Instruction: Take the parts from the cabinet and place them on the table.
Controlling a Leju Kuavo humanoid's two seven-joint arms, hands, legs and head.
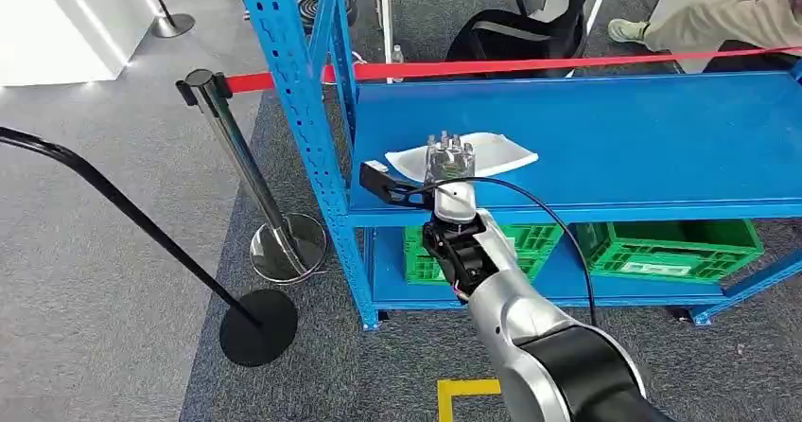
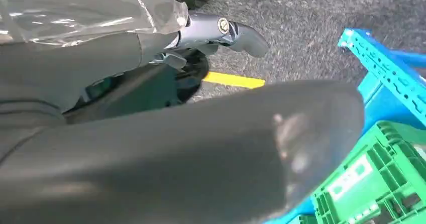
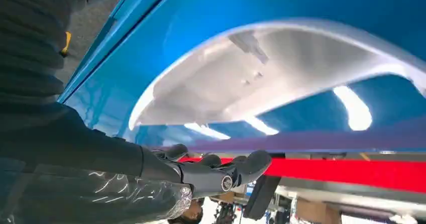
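Observation:
A white, shallow, tray-like part lies on the top level of the blue shelf rack, near its left end. My right hand reaches over the shelf's front edge and overlaps the part's left half, its fingers stretched out and holding nothing. In the right wrist view the fingers lie straight, with the white part a little beyond them on the blue surface; I cannot tell whether they touch it. My left hand hangs low beside the rack, fingers extended and holding nothing.
Two green crates stand on the lower shelf, and one crate is close to my left hand. A chrome stanchion with a red belt and a black stand base are on the left. A person is behind the rack.

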